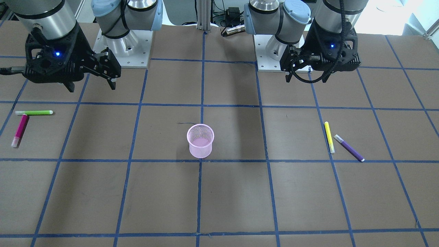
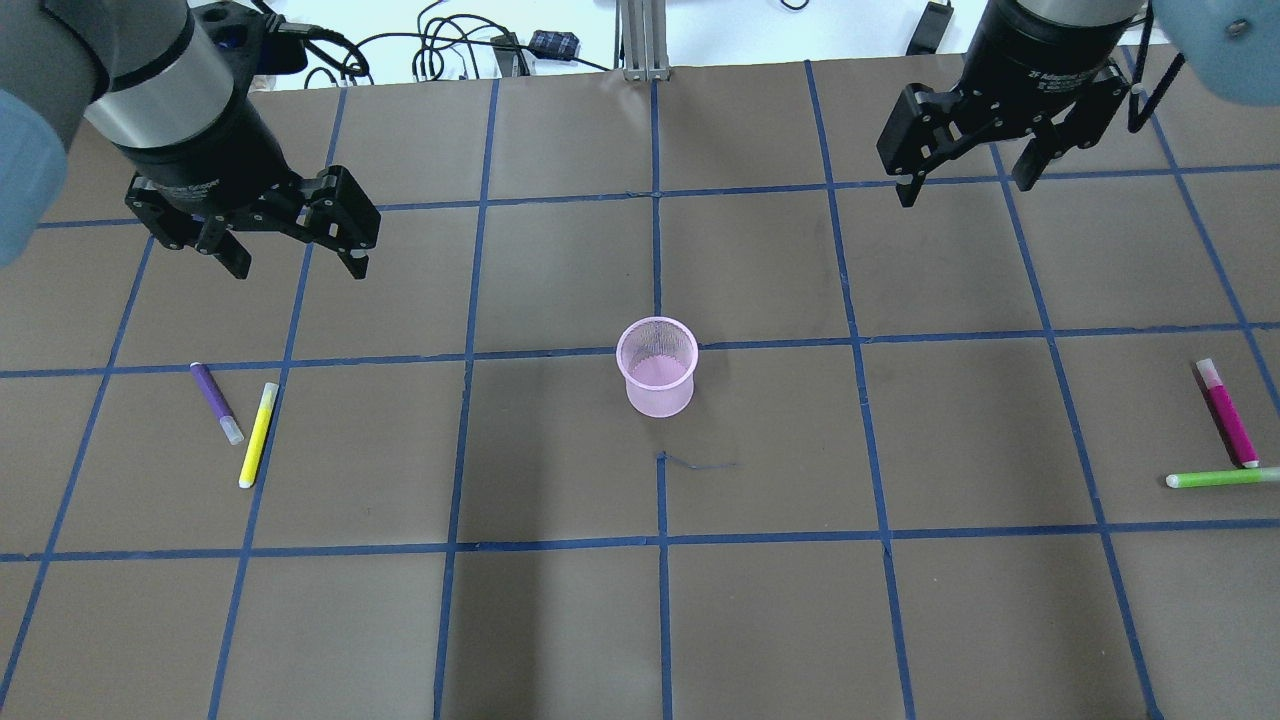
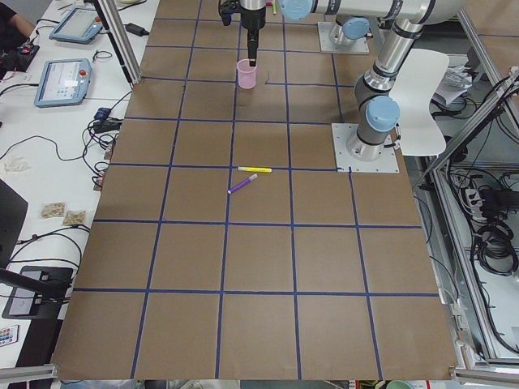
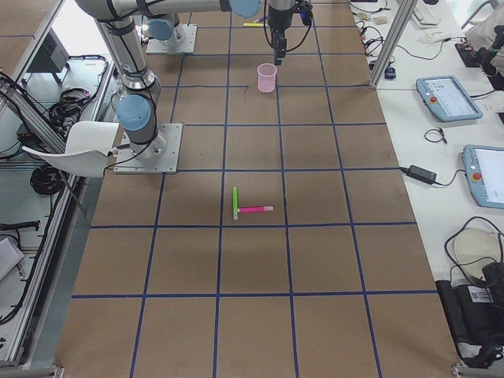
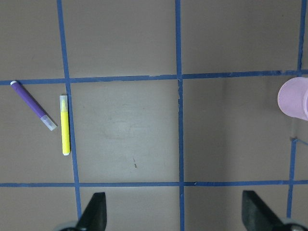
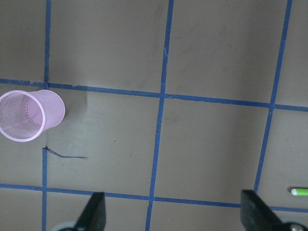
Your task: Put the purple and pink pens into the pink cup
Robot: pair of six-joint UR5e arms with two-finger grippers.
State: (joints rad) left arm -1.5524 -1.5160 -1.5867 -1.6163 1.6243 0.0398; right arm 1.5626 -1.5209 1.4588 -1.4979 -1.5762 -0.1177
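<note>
Well apart from left gripper (image 2: pixel 300 264): purple pen (image 2: pixel 216 402) beside yellow pen (image 2: pixel 258 434).

Yellow pen (image 2: pixel 258 435) lying flat on the left of the brown table (image 2: pixel 560 620), green pen (image 2: pixel 1222 478) flat way over at its right edge, blue tape lines (image 2: pixel 660 541) gridding the top, a thin dark thread (image 2: pixel 700 463) mid-table, cables (image 2: pixel 400 50) bunched beyond the far edge, two tablets (image 3: pixel 66 81) on the side bench.

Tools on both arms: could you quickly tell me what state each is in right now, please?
Left tool: open, holding nothing.
Right tool: open, holding nothing.
</note>
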